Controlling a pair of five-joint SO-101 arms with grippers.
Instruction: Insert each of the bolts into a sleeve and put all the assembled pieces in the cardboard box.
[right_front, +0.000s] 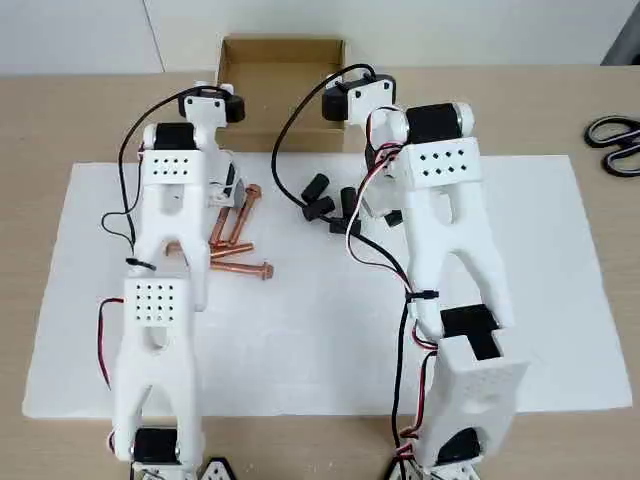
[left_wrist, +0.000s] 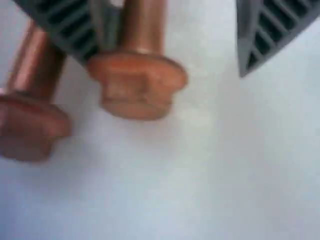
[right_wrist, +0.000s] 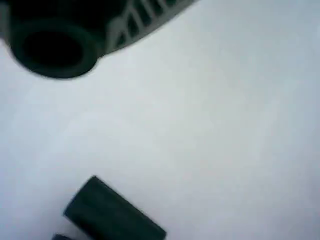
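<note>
No text, label, number or sign can be read — none anywhere.

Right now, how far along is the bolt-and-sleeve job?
Done: nothing that shows; no assembled piece is visible in the cardboard box. In hand: the left claw is open astride one copper bolt; the right claw holds one black sleeve. Left: the bolts and the other sleeves lie loose on the white sheet, so all inserting and boxing remains.
</note>
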